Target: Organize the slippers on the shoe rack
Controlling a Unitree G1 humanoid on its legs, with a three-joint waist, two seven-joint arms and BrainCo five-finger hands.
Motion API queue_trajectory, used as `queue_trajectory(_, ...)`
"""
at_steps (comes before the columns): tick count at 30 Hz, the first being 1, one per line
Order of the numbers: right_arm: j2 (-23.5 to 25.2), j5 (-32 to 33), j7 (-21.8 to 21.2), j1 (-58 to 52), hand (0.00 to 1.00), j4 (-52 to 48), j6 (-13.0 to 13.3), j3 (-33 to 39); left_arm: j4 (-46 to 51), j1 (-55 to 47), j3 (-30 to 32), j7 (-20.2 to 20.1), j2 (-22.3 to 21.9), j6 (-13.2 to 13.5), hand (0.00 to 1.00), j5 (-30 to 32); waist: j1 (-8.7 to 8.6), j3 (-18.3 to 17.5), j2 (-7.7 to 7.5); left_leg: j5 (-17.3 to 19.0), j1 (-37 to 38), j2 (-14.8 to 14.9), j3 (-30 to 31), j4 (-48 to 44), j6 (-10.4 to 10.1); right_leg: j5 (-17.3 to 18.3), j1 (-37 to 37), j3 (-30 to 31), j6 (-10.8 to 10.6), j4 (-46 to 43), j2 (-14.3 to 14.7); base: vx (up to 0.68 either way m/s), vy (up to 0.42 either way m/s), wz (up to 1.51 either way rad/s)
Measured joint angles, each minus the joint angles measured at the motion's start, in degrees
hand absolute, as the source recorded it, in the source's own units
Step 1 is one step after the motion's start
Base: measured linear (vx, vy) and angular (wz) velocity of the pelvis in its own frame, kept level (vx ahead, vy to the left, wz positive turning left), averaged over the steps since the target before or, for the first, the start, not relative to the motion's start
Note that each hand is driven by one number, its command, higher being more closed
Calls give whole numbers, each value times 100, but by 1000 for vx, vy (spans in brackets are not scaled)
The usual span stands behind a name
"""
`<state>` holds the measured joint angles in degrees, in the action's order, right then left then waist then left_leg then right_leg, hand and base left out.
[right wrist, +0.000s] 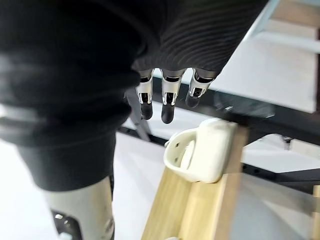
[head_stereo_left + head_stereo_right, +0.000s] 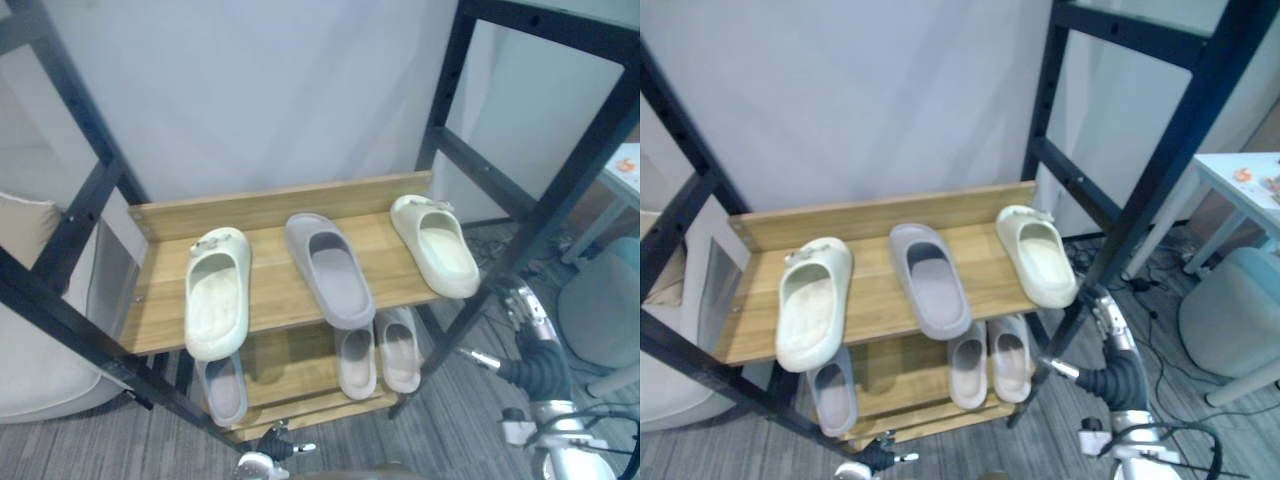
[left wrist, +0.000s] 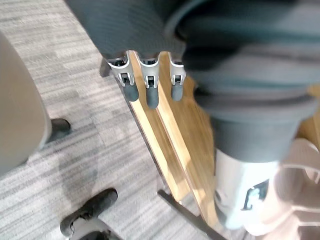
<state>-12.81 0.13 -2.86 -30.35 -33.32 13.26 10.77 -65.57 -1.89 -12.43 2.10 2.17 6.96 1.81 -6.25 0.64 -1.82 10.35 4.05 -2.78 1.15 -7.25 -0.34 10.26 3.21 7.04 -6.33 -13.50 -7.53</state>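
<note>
- On the upper shelf of the shoe rack (image 2: 270, 205), mid-frame in the left eye view, three slippers lie toes to the back board. They are a left cream slipper (image 2: 215, 292), a grey slipper (image 2: 330, 270) in the middle and a right cream slipper (image 2: 437, 245).
- The grey one splits the cream pair, so to my eye the sorting isn't finished. The left cream and the grey both hang their heels over the front edge.
- On the lower shelf (image 2: 290, 365), a lower grey slipper (image 2: 225, 385) sits at the left, likely the mate of the one above. A pale pair (image 2: 378, 352) lies side by side further right and looks settled.
- The right hand (image 2: 535, 325) hangs at the lower right, just beside the rack's front corner. In its wrist view its fingers (image 1: 167, 107) dangle loose and empty with the right cream slipper close beyond them. It is handy for a reach, I'd judge.
- The left hand (image 2: 265, 460) is at the bottom edge, its fingers (image 3: 151, 92) slack and holding nothing, above the rack's front edge and the carpet (image 3: 75, 125).
</note>
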Motion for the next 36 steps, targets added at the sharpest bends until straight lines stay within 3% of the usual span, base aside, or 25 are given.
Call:
queue_trajectory(4, -144, 23, 27, 355, 0, 53, 23, 1, -19, -1, 0, -2, 68, 1, 0, 36, 6, -17, -14, -24, 8, -10, 158, 1, 3, -1, -114, -169, 3, 77, -35, -7, -12, 25)
queue_trajectory(12, -554, 681, 45, 1235, 0, 524, 32, -95, -20, -17, 85, -1, 190, -2, 0, 34, 23, -25, -70, -86, -100, -22, 377, 6, -7, -11, -132, -355, 20, 118, -62, -13, -13, 12)
queue_trajectory(19, -676, 731, 13, 1953, 0, 941, 21, -439, 56, -15, 251, -2, 276, 2, 0, 32, 80, 25, -166, -206, -196, -9, 725, 29, -44, -54, -254, -695, 79, 206, -69, -16, -32, 25)
queue_trajectory(30, -1028, 700, 53, 3211, 0, 2265, -258, -1039, 193, 1, 284, -4, 312, 1, 0, 22, 300, 77, -188, -434, -305, 13, 1007, 242, -138, -169, -256, -966, 150, 387, -30, -34, -19, 13)
queue_trajectory(36, -1019, 651, 161, 3658, 0, 2982, -422, -1130, 257, 62, 458, -2, 332, -4, 0, 17, 327, 273, -142, -521, -396, 27, 1111, 301, -159, -333, -326, -1082, 152, 623, -7, -12, -7, 8)
